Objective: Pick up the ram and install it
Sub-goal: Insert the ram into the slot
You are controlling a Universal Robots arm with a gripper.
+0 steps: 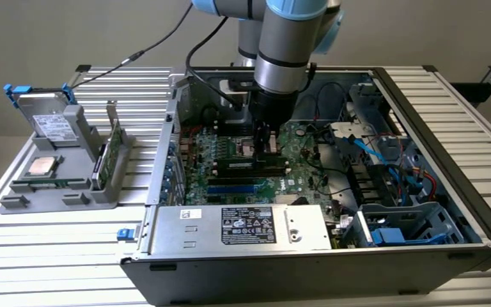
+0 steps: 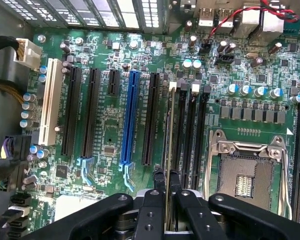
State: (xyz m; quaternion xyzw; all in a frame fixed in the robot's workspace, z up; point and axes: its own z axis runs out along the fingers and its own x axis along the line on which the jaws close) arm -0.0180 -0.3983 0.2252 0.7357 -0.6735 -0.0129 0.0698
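Where the memory slots run just beside the one processor socket, one ram stands edge-on, gripped between narrow jaws. The empty expansion slots stand well apart from that socket.

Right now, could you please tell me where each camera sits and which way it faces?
Exterior view: off the arm, raised on the power supply side of the open computer case, looking down into it; the arm and claw show.
Wrist view: on the wrist, looking along the claw onto the motherboard; its fingers grip the ram edge-on.
Shared: the claw and the motherboard.
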